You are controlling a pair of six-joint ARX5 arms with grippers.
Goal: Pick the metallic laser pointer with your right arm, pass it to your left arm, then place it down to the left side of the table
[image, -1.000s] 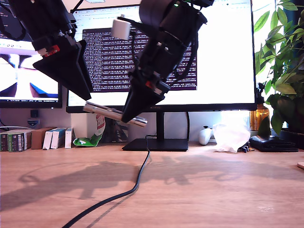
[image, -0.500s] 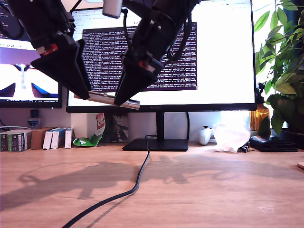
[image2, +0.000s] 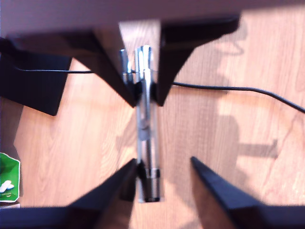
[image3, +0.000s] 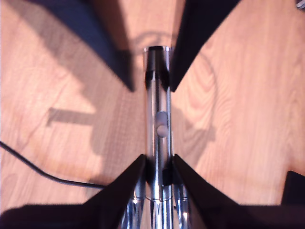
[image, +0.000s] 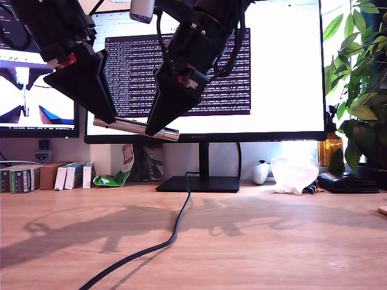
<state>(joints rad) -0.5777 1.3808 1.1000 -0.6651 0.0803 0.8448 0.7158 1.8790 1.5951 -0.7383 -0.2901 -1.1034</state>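
Observation:
The metallic laser pointer hangs almost level, high above the table, in front of the monitor. My second gripper, on the arm with the white block, is shut on it near the end towards the exterior view's right. My own fingers clamp the barrel in the second wrist view. My first gripper is open, with the pointer's other end between its fingers. The laser pointer lies close to one finger there. In the first wrist view, my second gripper pinches the far part of the barrel.
A black cable runs across the table from the monitor stand. Small boxes line the back at the exterior view's left. A white bag and a plant stand at its right.
My second gripper has carried the laser pointer up and towards the exterior view's left, bringing its free end between my first gripper's fingers. The first arm has barely moved.

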